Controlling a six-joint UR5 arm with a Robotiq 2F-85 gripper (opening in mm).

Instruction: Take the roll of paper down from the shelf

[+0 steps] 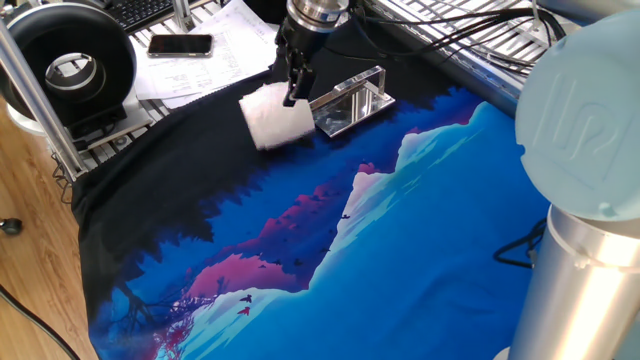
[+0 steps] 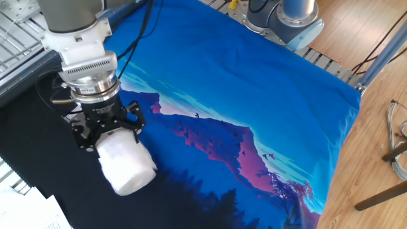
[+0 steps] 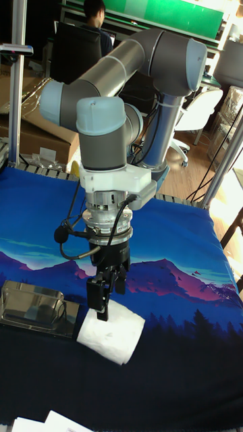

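The white roll of paper lies on its side on the black part of the cloth, just left of the silvery shelf. My gripper hangs right above the roll's shelf-side end, jaws open, fingertips at the roll's top. In the other fixed view the roll sits below the spread fingers of the gripper, and the shelf is hidden behind the arm. In the tall fixed view the roll rests on the cloth right of the bare shelf, under the gripper.
A blue and black mountain-print cloth covers the table. A large black spool, a phone and papers lie at the back left. A grey wire rack with cables is behind the shelf.
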